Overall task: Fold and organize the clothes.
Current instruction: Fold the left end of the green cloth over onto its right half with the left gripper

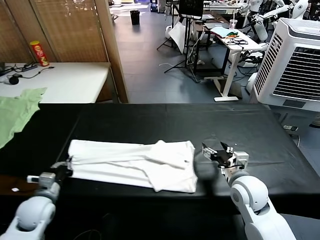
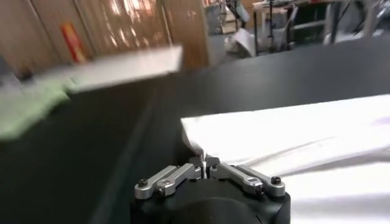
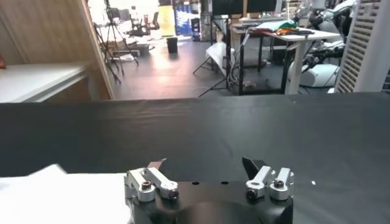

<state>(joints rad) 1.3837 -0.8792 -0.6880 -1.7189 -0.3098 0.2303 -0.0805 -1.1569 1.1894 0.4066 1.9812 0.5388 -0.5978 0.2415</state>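
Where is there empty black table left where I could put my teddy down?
The black table is bare along its far strip behind the white T-shirt, and on the right past the open right gripper. It is crowded at the T-shirt's left end, where the left gripper is shut on its edge, and at the far left by the light green garment.

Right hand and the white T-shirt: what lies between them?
Only bare black tabletop, seen in the head view: the open right hand stands apart from the white T-shirt.
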